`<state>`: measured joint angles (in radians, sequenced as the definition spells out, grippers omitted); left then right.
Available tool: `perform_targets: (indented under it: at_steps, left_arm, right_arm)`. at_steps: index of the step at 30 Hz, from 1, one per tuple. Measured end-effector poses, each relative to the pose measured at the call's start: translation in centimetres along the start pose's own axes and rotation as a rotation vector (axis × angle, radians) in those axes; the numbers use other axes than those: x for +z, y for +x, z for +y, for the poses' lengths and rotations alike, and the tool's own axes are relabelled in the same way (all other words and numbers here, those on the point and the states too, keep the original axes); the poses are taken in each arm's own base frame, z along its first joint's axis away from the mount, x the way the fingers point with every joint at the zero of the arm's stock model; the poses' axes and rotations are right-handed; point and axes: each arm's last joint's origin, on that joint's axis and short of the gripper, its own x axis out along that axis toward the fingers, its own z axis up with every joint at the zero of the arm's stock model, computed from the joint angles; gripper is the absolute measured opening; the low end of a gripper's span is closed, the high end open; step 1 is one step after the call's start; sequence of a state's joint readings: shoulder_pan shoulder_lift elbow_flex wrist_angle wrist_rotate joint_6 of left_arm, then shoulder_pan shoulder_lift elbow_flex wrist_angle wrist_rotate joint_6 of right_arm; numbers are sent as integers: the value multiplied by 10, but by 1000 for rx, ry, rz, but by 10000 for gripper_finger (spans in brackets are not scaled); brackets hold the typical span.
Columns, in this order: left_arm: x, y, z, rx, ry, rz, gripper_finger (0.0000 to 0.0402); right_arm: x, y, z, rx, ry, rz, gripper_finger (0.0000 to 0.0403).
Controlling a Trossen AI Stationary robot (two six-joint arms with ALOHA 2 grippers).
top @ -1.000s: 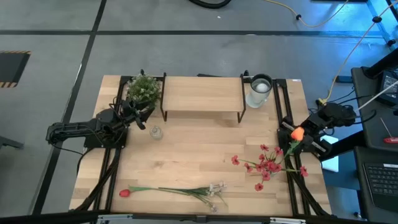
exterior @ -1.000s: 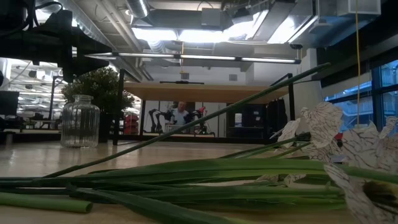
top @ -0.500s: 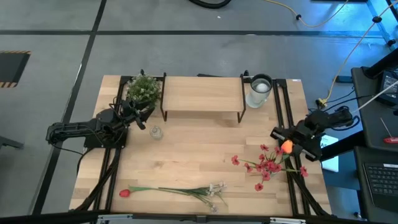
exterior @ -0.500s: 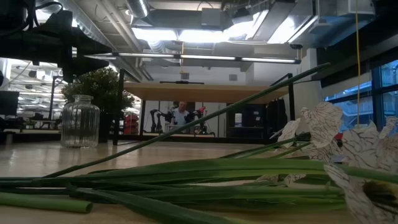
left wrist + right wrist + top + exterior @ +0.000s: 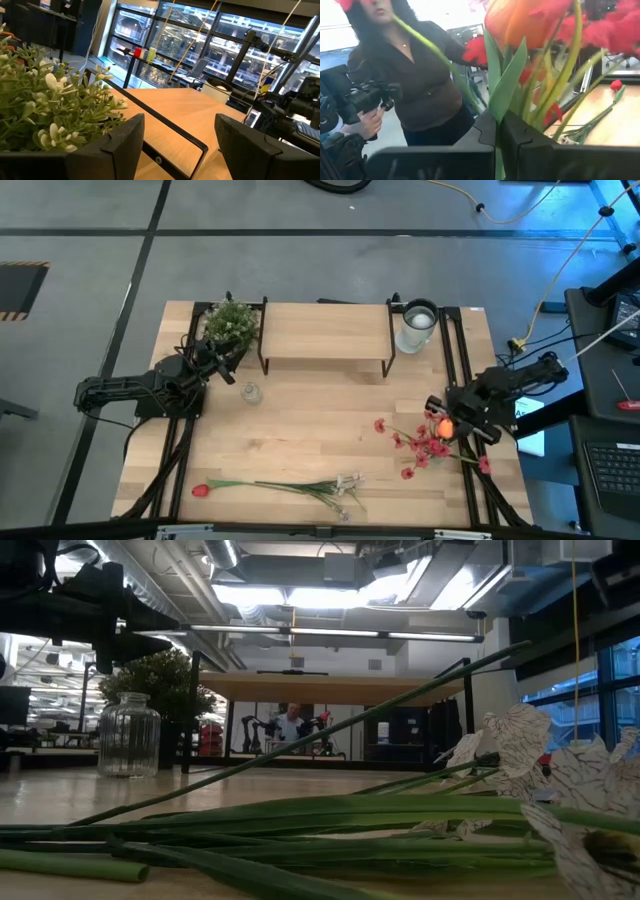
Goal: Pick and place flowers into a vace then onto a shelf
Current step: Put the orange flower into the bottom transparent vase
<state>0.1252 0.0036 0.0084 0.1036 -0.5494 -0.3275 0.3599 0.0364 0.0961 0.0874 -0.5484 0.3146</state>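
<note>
My right gripper (image 5: 447, 418) hovers over the table's right side, shut on the orange tulip (image 5: 443, 426), whose bloom (image 5: 517, 22) fills the right wrist view. The red spray (image 5: 415, 445) spreads just beside and below it, with blossoms (image 5: 600, 30) close to the fingers. The red tulip (image 5: 200, 490) and white sprig (image 5: 348, 485) lie flat along the near edge. A small glass vase (image 5: 250, 393) stands left of centre. The shelf (image 5: 325, 330) stands at the far edge. My left gripper (image 5: 225, 370) waits open by the potted plant (image 5: 230, 322). My right gripper pinches green stems and a leaf (image 5: 496, 112) between its two shut fingers, just below the orange tulip's bloom. The bloom stands past the fingertips. Stems of the red spray (image 5: 560, 85) run through the same spot; whether they are clamped too, I cannot tell.
A larger glass jar (image 5: 417, 327) stands by the shelf's right legs. Black rails run along both table sides. A person in a dark top (image 5: 420, 75) stands beyond the table in the right wrist view. Bare wood lies between vase and spray.
My right gripper has moved from the table's right edge toward the left and the near side, carrying the orange tulip with it. The red spray has shifted a little to the left along with it. The left arm has kept still.
</note>
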Motion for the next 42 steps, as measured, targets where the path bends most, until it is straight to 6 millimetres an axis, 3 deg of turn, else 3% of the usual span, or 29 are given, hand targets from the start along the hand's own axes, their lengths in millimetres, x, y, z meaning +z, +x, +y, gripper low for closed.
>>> perform_targets:
  at_steps: [13, 34, 38, 42]
  left_arm:
    - [0, 0, 0, 1, 1, 2, 235]
    - [0, 0, 0, 1, 1, 2, 235]
    - [0, 0, 0, 1, 1, 2, 235]
    - [0, 0, 0, 3, 1, 1, 235]
  right_arm:
    - [0, 0, 0, 4, 123, -3, 32]
    - [0, 0, -1, -20, 234, -11, 37]
    - [0, 0, -2, -51, 256, -24, 62]
    - [0, 0, -2, -54, 252, -26, 117]
